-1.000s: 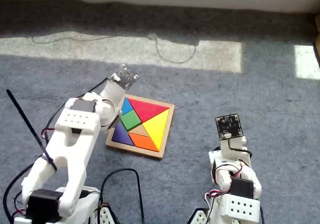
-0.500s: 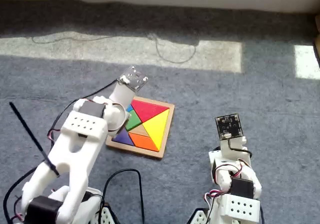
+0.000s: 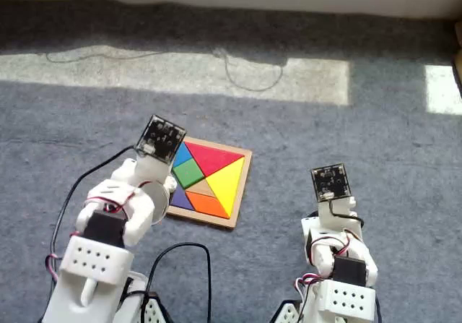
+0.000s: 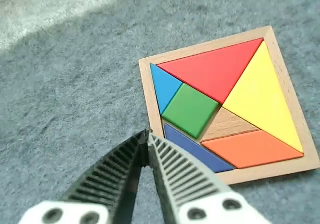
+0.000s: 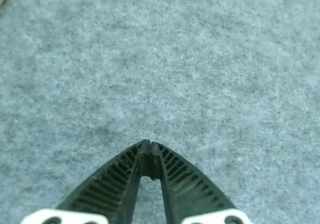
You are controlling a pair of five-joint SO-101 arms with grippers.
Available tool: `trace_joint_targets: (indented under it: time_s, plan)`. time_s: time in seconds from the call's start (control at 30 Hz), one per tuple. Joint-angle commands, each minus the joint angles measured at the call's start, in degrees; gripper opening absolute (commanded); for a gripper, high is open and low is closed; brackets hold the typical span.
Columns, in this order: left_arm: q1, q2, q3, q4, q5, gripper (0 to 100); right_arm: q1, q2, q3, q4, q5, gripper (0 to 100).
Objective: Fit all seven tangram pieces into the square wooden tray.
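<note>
The square wooden tray [image 3: 229,220] [image 4: 290,96] lies on grey carpet between the two arms. In it lie a red triangle [image 4: 215,66], a yellow triangle [image 4: 255,101], a small blue triangle [image 4: 164,86], a green square [image 4: 191,109], an orange piece [image 4: 250,148] and a dark blue triangle [image 4: 195,151]. A wood-coloured triangle [image 4: 227,125] sits in the middle; I cannot tell whether it is a piece or bare tray floor. My left gripper [image 4: 147,134] is shut and empty, above the tray's rim beside the dark blue triangle. My right gripper [image 5: 150,144] is shut and empty over bare carpet.
The left arm [image 3: 115,214] stands at the tray's left side, the right arm [image 3: 332,222] to the tray's right. A thin cable [image 3: 238,77] lies on the sunlit carpet at the back. A black cable [image 3: 180,249] loops near the arm bases.
The left arm has drawn back from over the tray's far left corner toward its base, and its wrist has turned downward. The right arm and the pieces have not moved.
</note>
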Motion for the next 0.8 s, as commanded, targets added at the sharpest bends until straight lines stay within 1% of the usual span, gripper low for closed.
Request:
trace_joint_targets:
  time_s: [0.0, 0.27, 0.3, 0.37, 0.47, 0.53, 0.63, 0.77]
  plan:
    - [-2.59, -15.52, 5.58, -1.05, 1.05, 1, 0.66, -0.75, 2.51, 0.13, 0.00, 1.2]
    - [-10.24, -35.82, 17.89, -0.97, 0.88, 2, 0.04, -0.75, 2.68, -0.48, -0.79, 1.2]
    - [-11.03, -38.02, 19.38, -0.88, 0.88, 2, -0.57, -0.75, 2.68, -1.19, -2.37, 1.2]
    - [-12.35, -41.36, 21.32, -0.88, 0.79, 2, -1.89, -0.75, 2.68, -3.30, -8.00, 1.2]
    - [-14.11, -41.10, 22.46, -0.88, 0.70, 4, -2.42, -0.75, 2.77, -6.02, -15.56, 0.9]
    - [-15.25, -40.48, 22.81, -0.88, 0.70, 8, -2.42, -0.75, 2.95, -7.34, -17.93, 0.9]
    - [-17.01, -40.66, 25.19, -1.05, 0.79, 13, -4.44, -0.75, 5.58, -8.92, -18.20, 0.9]
    - [-18.51, -40.66, 27.03, -1.14, 0.70, 15, -9.10, -0.75, 6.55, -9.71, -18.46, 0.9]
